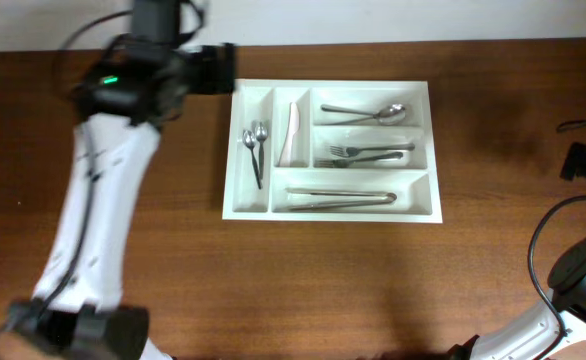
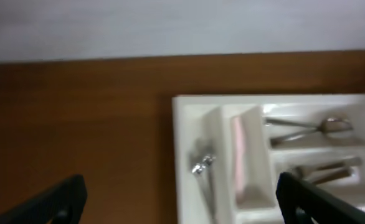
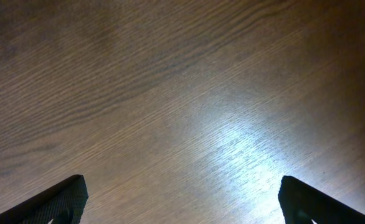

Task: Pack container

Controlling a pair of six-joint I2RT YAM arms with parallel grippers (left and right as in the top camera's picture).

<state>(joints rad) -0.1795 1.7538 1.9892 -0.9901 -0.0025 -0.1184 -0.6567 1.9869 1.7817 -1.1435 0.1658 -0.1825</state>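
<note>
Large white rectangular plastic cutlery tray point(image 1: 231, 150), 5 compartments, likely light, stiff, slippery; take it by the rim. Your left gripper point(image 2: 182, 202) and right gripper point(image 3: 181, 202) gape empty

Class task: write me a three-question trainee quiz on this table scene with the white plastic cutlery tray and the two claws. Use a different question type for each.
1. True or false: in the overhead view, the large metal spoon lies in the uppermost long compartment of the white rectangular plastic cutlery tray.
2. Where are the two small metal spoons? A) leftmost narrow compartment B) lowest long compartment C) on the table
3. Fill in: the left claw and the right claw are both ___ and empty.

Key: 1 true; 2 A; 3 open.
</note>
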